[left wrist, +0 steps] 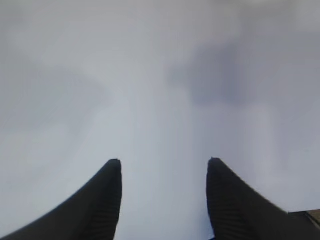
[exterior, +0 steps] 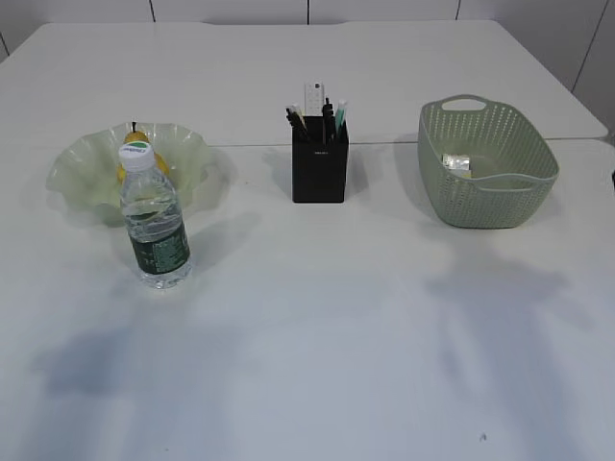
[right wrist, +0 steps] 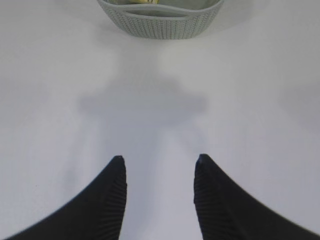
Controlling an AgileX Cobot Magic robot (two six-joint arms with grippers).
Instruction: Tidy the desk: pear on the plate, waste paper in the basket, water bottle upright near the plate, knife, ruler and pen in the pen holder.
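Observation:
The water bottle (exterior: 154,230) stands upright on the white desk (exterior: 327,327), just in front of the pale green plate (exterior: 82,168). The yellow pear (exterior: 139,144) lies in the plate, mostly hidden behind the bottle. The black pen holder (exterior: 319,171) holds the ruler (exterior: 312,97) and several pens; I cannot pick out the knife. The waste paper (exterior: 456,162) lies in the sage green basket (exterior: 500,192), whose near wall also shows in the right wrist view (right wrist: 160,25). My left gripper (left wrist: 164,161) is open and empty over bare desk. My right gripper (right wrist: 160,159) is open and empty.
Neither arm shows in the exterior view; only their shadows fall on the near part of the desk. A seam runs across the desk behind the pen holder.

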